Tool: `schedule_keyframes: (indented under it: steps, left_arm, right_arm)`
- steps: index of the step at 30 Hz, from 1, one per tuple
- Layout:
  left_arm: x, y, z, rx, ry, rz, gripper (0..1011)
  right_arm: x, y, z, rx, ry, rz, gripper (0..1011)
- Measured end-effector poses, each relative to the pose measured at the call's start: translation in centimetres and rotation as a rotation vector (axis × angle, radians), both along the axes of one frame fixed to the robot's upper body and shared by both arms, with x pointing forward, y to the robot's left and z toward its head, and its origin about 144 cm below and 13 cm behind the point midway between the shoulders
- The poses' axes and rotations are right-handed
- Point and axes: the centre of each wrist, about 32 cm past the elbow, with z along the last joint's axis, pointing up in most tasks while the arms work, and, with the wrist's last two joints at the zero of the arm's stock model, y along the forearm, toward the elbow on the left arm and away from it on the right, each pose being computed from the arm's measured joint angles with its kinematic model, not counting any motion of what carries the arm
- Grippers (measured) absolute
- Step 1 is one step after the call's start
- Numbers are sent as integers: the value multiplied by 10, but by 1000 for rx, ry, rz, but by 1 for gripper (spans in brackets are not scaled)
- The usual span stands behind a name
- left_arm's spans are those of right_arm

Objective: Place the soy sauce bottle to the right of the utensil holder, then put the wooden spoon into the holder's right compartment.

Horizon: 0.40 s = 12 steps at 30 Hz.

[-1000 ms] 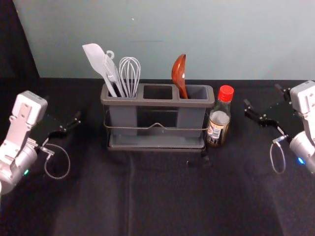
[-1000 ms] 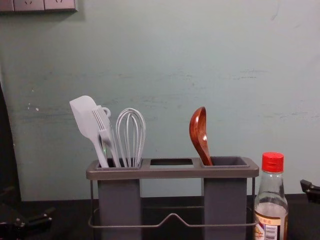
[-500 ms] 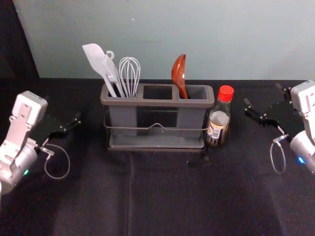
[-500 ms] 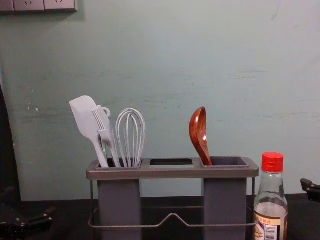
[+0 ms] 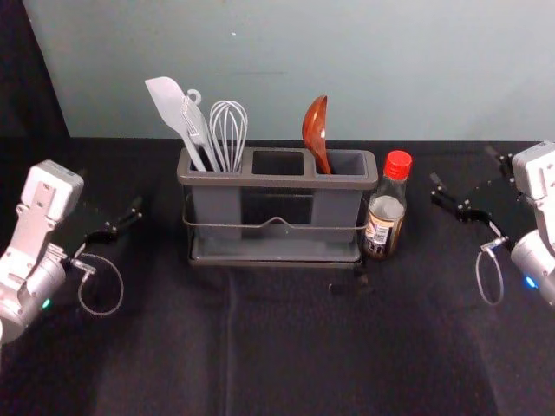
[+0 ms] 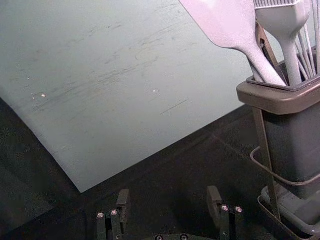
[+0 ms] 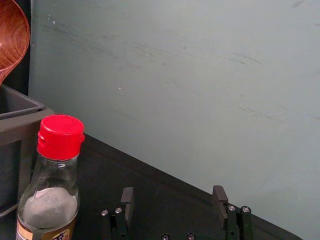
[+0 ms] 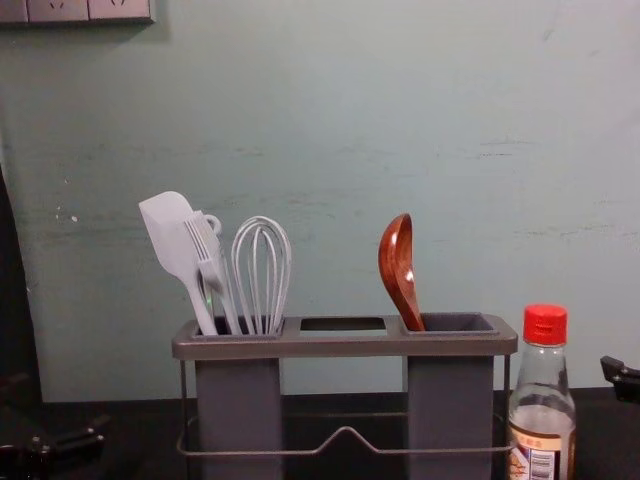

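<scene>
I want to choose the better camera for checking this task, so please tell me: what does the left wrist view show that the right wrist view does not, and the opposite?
Left wrist view: the pale spatula, a toothed utensil and part of the whisk, beyond the open left gripper.

Right wrist view: the wooden spoon and the red-capped soy sauce bottle, beyond the open right gripper.

Both: part of the utensil holder, the wall and the dark table surface.

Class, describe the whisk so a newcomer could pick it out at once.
Find the grey holder on the black table. Its left compartment holds several pale tools. The whisk is rightmost of them, a rounded cage of thin wires, unlike the flat spatula.
</scene>
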Motion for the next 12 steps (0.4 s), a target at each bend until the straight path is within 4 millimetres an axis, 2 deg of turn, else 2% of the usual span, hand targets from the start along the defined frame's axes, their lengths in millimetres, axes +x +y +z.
schedule_keyframes:
  steps: [12]
  left_arm:
    - [0,0,0,0,0,0,1000]
  right_arm:
    - [0,0,0,0,0,1,1003]
